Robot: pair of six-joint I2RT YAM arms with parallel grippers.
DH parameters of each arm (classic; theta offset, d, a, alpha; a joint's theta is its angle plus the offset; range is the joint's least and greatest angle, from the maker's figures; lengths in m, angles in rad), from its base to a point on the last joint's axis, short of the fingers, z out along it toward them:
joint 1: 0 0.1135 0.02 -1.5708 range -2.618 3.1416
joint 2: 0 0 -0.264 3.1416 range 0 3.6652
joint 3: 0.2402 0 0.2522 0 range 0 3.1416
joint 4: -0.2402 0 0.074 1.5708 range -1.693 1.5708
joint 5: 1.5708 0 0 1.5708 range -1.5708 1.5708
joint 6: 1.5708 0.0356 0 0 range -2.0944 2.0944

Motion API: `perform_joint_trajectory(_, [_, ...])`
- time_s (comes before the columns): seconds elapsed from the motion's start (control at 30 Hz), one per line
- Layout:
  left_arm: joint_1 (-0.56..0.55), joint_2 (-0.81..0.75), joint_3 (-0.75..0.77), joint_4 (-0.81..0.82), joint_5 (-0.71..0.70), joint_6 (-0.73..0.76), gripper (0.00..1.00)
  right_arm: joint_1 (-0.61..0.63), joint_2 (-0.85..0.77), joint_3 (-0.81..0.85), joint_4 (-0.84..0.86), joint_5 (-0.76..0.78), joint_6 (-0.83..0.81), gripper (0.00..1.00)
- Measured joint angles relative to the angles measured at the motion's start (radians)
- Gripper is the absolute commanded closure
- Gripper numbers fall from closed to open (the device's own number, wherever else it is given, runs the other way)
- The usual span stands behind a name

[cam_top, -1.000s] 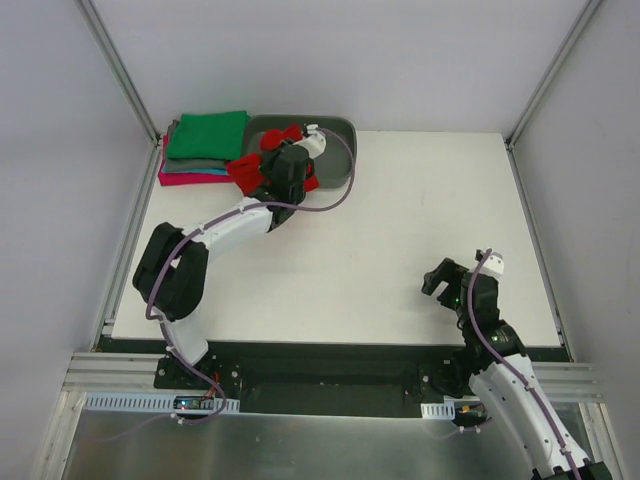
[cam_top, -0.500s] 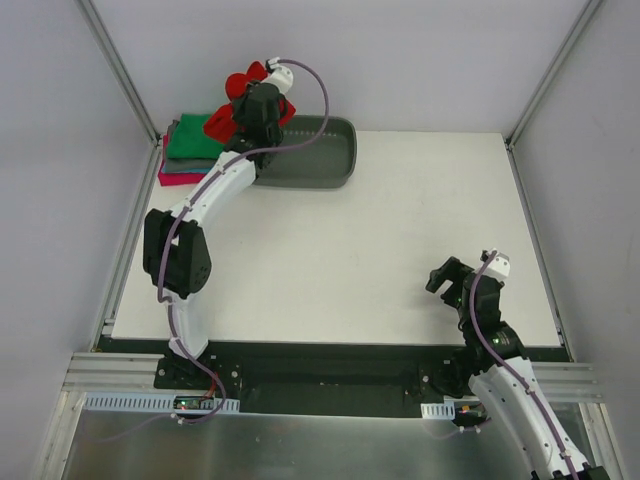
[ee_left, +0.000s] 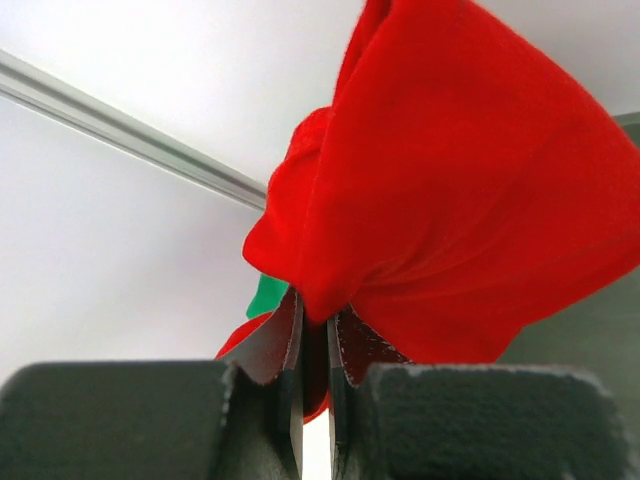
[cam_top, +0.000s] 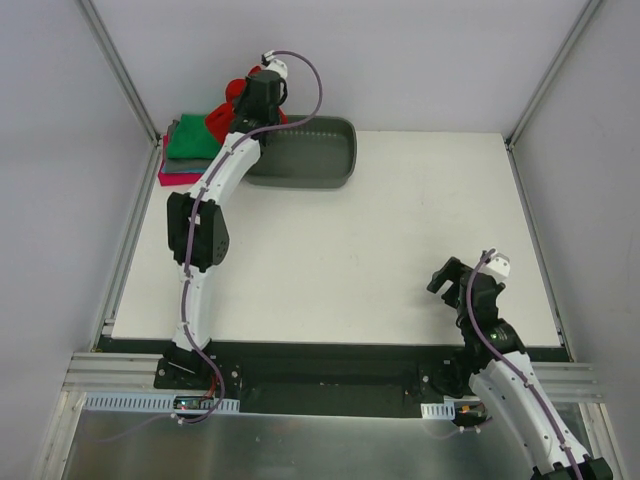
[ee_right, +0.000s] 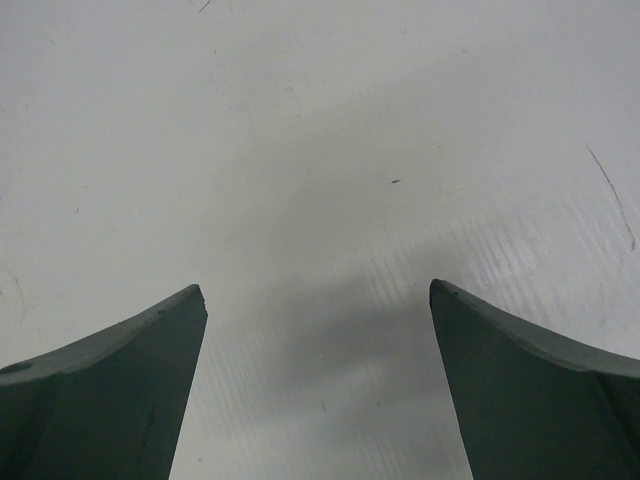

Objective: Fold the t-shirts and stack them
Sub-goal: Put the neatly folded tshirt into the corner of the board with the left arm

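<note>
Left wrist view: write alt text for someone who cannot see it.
The left gripper is shut on a bunched red t-shirt filling the right side. Behind it: a sliver of green t-shirt, a metal rail, white wall.

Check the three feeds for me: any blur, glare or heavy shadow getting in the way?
Top external: even, diffuse light, sharp throughout, no glare on the table. Left wrist: the red t-shirt pinched in the left gripper dominates the frame, its folds readable. Right wrist: a soft shadow on the table under the open right gripper; surface scratches are crisp.
</note>
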Motion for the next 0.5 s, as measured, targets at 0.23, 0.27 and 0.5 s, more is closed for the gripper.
perform_joint_trajectory(0.23, [0.027,0.051,0.105,-0.018,0.039,-0.055,1.0,0.0,0.01,0.0,0.005,0.003,0.002,0.04])
perform_joint_trajectory(0.27, [0.035,0.058,0.113,-0.017,0.044,-0.064,1.0,0.0,0.01,0.0,0.005,0.004,0.002,0.04])
perform_joint_trajectory(0.5, [0.116,0.153,0.155,-0.014,0.056,-0.12,1.0,0.0,0.011,0.0,0.005,0.031,0.003,0.04])
